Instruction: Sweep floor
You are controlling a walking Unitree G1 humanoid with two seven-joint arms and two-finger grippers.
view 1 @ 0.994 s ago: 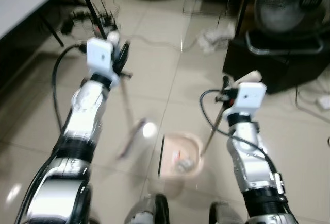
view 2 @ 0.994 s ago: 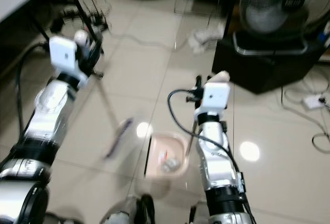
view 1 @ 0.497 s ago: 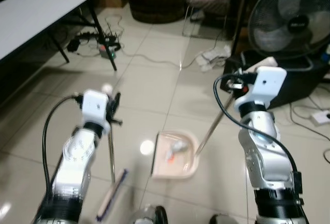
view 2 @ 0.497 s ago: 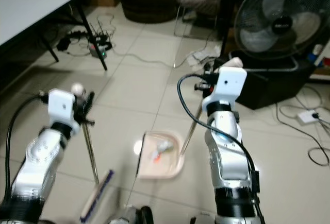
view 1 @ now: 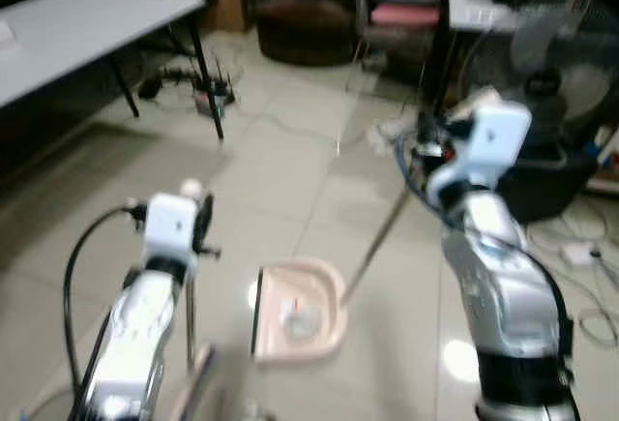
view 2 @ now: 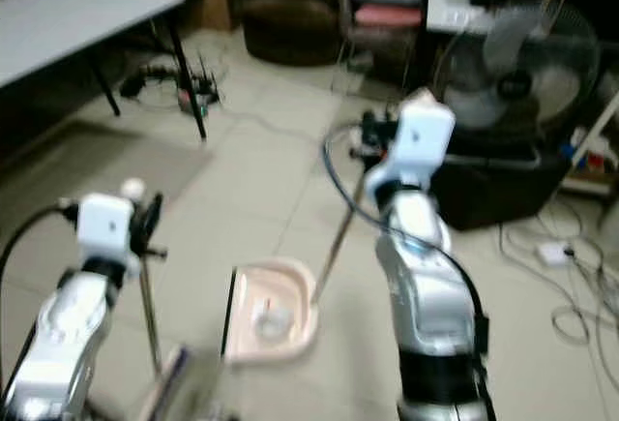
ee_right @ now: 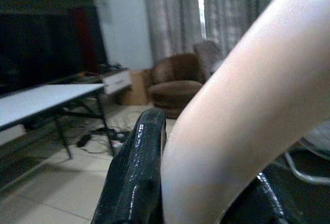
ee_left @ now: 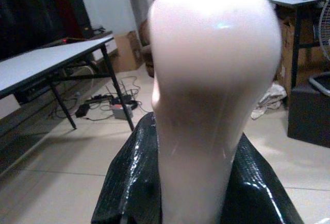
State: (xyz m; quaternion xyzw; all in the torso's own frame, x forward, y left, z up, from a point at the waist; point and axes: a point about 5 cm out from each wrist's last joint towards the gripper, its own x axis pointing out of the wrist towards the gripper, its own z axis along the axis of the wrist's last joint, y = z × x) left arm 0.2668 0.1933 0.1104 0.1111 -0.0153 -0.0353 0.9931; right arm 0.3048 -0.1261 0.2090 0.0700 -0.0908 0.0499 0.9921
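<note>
Dustpan (view 1: 298,310) hangs above the tiles, scraps inside, its handle pinched by the right gripper (view 1: 432,145) above it. Left gripper (view 1: 198,227) clamps the broom (view 1: 189,315) just beside the dustpan. Tilting could spill the scraps.

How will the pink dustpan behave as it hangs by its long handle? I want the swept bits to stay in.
The dustpan looks like thin plastic, so probably light. Held by the right gripper at the top of its long slanted handle, it may swing or tip. The debris inside lies loose and could slide out.
</note>
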